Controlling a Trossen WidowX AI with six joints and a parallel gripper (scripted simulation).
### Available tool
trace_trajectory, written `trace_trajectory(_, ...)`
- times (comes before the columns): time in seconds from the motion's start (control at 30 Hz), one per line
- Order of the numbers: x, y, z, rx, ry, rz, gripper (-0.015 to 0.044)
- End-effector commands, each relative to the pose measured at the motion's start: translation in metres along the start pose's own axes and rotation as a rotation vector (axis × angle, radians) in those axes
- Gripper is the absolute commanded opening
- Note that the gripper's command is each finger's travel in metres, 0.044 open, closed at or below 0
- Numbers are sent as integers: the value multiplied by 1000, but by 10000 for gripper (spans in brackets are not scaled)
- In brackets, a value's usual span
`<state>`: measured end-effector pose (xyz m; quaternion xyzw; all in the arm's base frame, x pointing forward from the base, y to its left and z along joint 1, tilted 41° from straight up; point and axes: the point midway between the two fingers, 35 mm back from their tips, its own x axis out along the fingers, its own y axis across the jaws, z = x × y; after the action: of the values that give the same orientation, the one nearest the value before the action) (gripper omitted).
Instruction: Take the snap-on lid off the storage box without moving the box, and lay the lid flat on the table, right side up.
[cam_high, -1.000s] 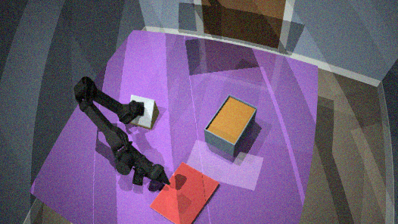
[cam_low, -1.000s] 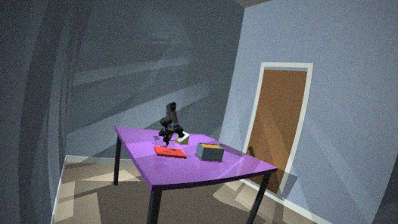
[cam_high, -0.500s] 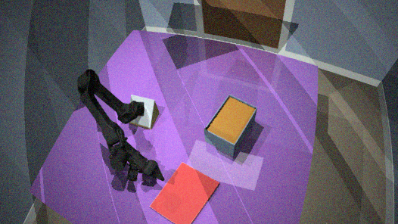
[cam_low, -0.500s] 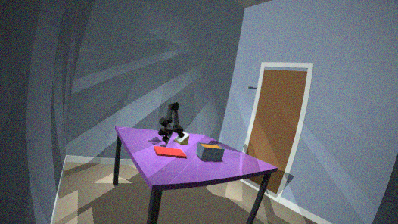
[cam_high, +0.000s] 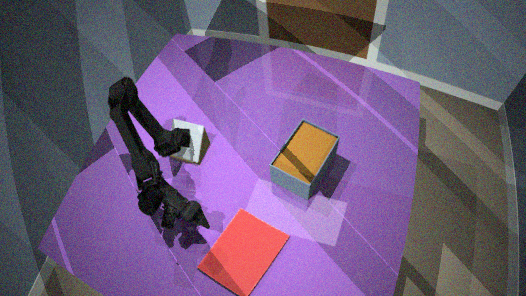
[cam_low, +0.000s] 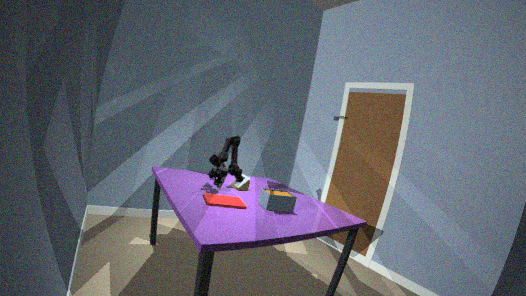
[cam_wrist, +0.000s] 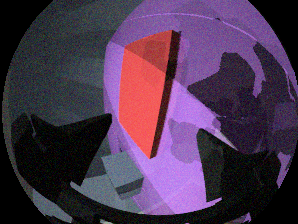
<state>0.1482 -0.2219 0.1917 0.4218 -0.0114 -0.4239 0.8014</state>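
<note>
One lid (cam_high: 244, 251) lies flat on the table (cam_high: 370, 100), near my gripper (cam_high: 192, 216) and well apart from the open box (cam_high: 305, 157) further right. My fingers are spread wide with nothing between them. I judge the lid light, thin and stiff — best pinched at an edge — though it looks already placed.
</note>
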Motion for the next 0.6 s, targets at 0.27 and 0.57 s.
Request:
trace_trajectory(0.27,-18,14,1,-3,4,2,440)
trace_trajectory(0.57,-34,22,1,-3,4,2,440)
